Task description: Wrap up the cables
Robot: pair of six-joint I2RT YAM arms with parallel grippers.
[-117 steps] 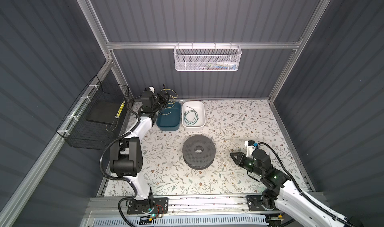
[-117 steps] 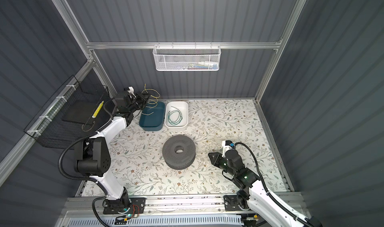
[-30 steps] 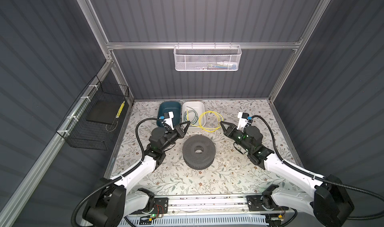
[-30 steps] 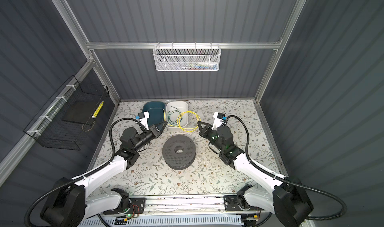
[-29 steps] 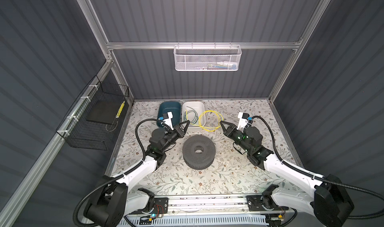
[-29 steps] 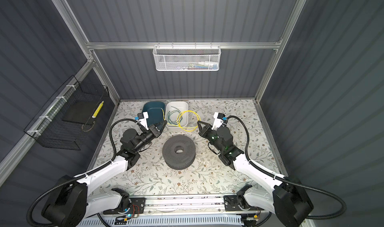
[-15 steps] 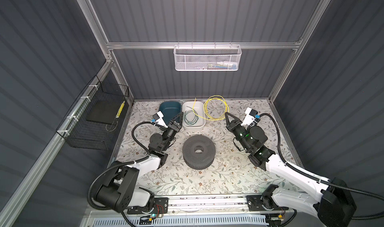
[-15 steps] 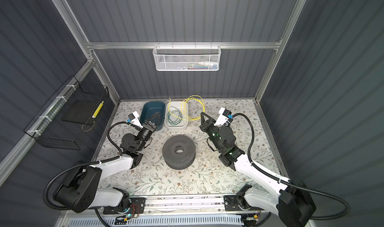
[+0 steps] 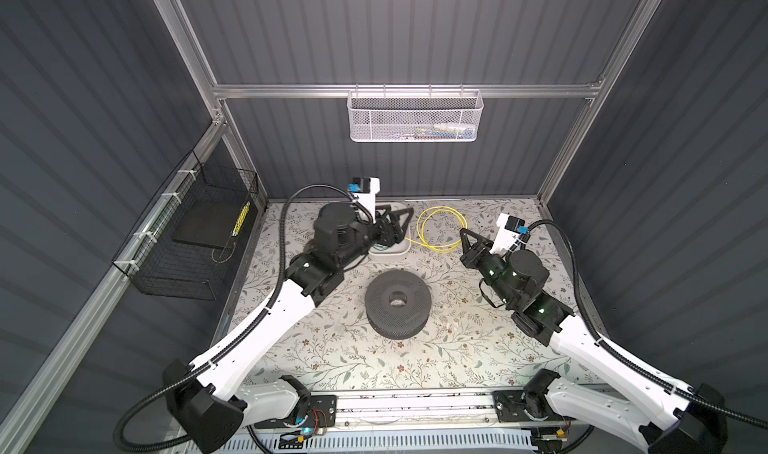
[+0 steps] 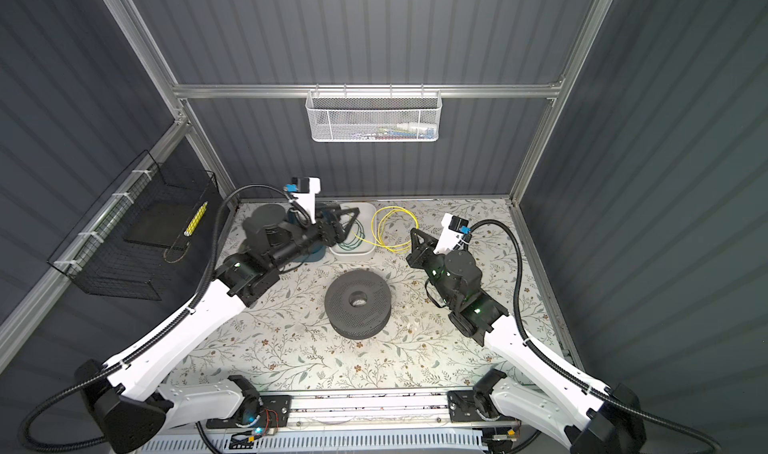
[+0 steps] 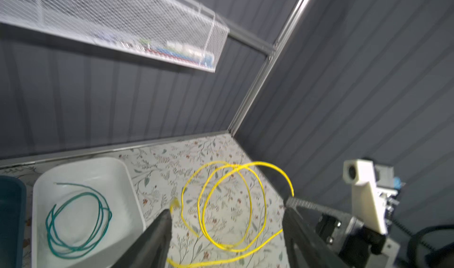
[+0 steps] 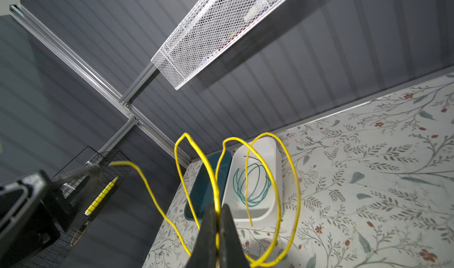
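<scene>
Left claw (image 11: 227,206) has swung over white tray (image 11: 81,171), now spread; right claw (image 12: 218,209) pinches yellow cable (image 12: 216,195) coil.

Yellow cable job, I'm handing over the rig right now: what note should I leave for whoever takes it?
Right tool: shut on the yellow cable, which stands in loose loops beside the white tray.
Left tool: open, empty, aimed at those loops.
Done: green cable lies coiled in the white tray.
Left: tidy the yellow coil and set it down, perhaps in the teal tray.
</scene>
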